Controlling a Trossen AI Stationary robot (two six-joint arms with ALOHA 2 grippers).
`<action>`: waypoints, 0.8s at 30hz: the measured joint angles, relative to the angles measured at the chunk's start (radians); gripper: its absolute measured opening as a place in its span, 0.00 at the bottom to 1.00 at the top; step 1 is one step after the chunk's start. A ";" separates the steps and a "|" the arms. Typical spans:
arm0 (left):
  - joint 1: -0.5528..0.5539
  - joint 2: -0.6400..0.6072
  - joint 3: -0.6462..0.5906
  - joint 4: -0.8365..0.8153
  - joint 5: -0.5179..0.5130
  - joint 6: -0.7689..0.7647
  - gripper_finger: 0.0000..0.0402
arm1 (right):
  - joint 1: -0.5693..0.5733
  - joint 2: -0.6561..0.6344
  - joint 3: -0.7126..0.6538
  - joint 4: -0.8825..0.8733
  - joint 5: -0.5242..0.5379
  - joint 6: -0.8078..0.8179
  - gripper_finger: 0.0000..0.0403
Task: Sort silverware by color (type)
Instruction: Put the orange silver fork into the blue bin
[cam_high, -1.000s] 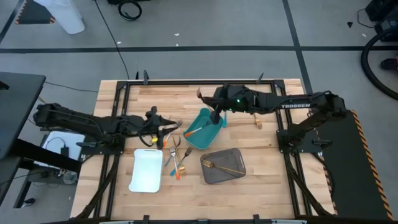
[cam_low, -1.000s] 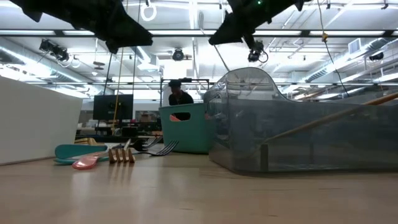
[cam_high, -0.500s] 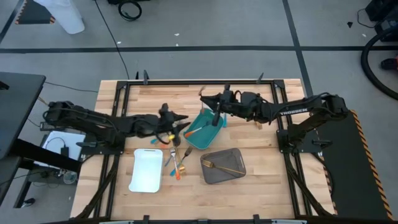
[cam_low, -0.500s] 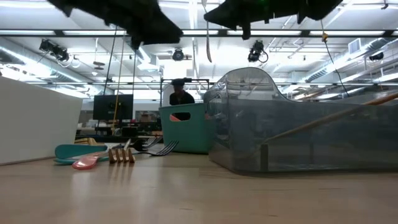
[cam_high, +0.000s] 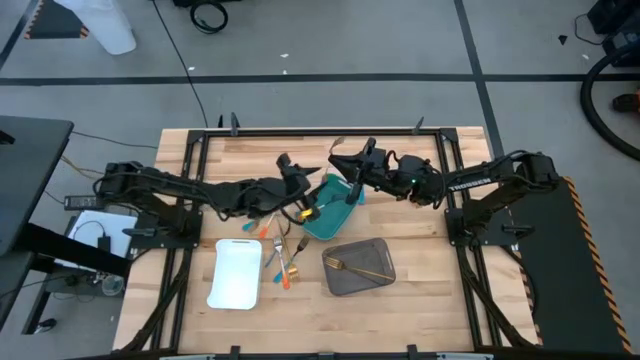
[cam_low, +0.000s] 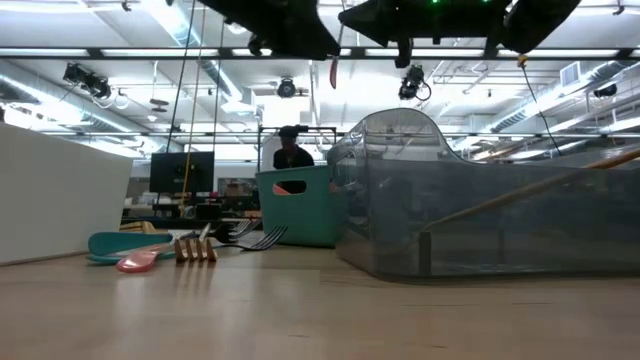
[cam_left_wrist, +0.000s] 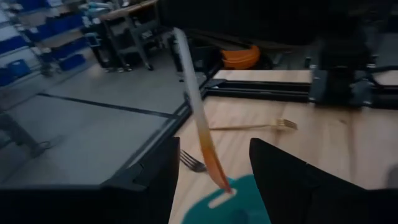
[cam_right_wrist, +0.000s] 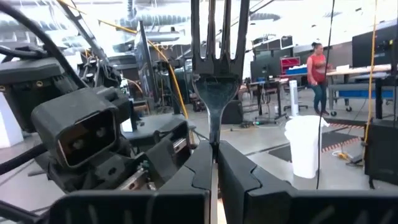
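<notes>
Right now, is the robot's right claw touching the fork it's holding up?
Touching. In the right wrist view the right gripper has its fingers pressed shut on the fork handle, with no gap on either side, and the tines stick up above them.

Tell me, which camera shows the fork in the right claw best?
The right wrist view: the fork stands up close, pinched in the shut right claw, prongs clear. The high view shows it only as a thin sliver; the low view does not show it clearly, and the left wrist view shows just its handle.

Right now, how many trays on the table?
3. White tray sits left of the loose cutlery, teal tray is mid-table under both arms, and grey tray, right of the cutlery, holds a gold fork. None looks hidden.
</notes>
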 joint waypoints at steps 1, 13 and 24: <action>0.000 0.012 0.013 0.001 -0.004 0.008 0.50 | 0.005 0.000 0.000 0.006 0.008 -0.007 0.04; 0.000 0.067 0.076 0.001 -0.068 0.007 0.42 | 0.024 0.000 0.000 0.028 0.015 -0.012 0.04; 0.001 0.067 0.076 0.002 -0.063 -0.039 0.06 | 0.024 0.000 0.000 0.034 0.011 -0.020 0.09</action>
